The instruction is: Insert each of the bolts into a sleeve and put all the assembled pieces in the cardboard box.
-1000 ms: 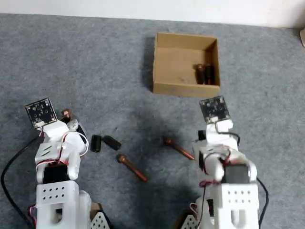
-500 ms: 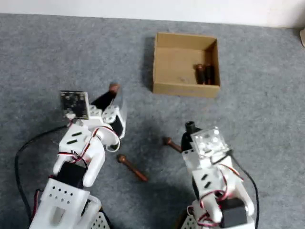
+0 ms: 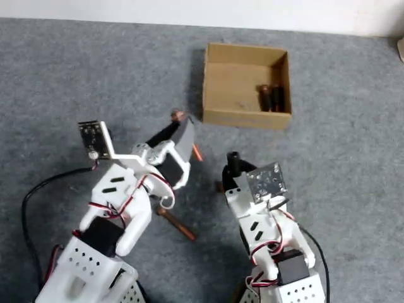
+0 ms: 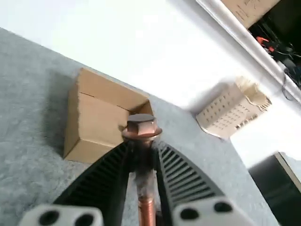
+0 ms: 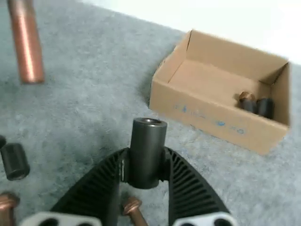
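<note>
**Surroundings.** Across the high view you have the bench [image 3: 95, 76], covered edge to edge in a grey, carpet-like material; you meet the same grey covering in the right wrist view. Along the top edge of the high view runs a white strip [image 3: 126, 11], where the wall begins. At the right edge, near the upper corner, note a pale object [image 3: 401, 49], cut off by the frame and too little of it visible to identify. In the left wrist view you find the white wall [image 4: 141, 47] behind the bench, a cream perforated basket [image 4: 233, 110] lying tilted at its foot, a white ledge [image 4: 235, 32] above the basket, and a dark panel [image 4: 277, 181] near the basket.
</note>
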